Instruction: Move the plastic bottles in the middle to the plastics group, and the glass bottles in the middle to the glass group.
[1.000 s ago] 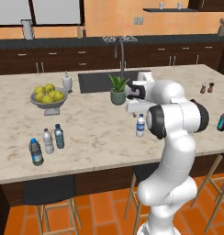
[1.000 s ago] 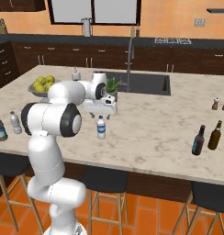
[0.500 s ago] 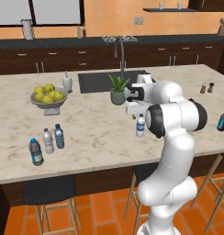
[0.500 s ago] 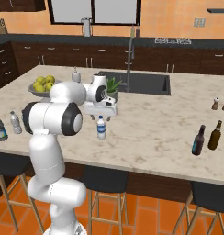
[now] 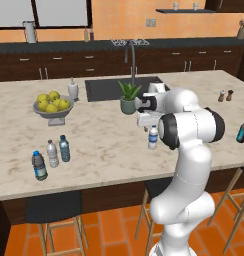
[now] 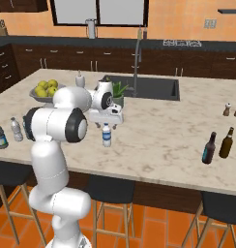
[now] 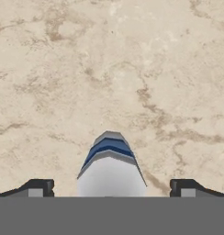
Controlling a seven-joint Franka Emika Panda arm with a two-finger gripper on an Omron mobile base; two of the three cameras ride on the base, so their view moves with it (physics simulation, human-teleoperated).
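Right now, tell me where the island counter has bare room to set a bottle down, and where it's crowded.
Bare marble runs between the clear bottle under the open gripper and the brown bottles. Another free patch lies between the fruit bowl and the plant. Crowded: the three small bottles at the left front edge, and around the sink.

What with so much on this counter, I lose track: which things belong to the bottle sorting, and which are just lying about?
Job in hand:
- clear bottle, mid-counter, blue cap
- open gripper above it
- plastics group, three small bottles
- glass group, three dark bottles

Lying about:
- lemon bowl
- plant
- shakers
- white dispenser
- sink
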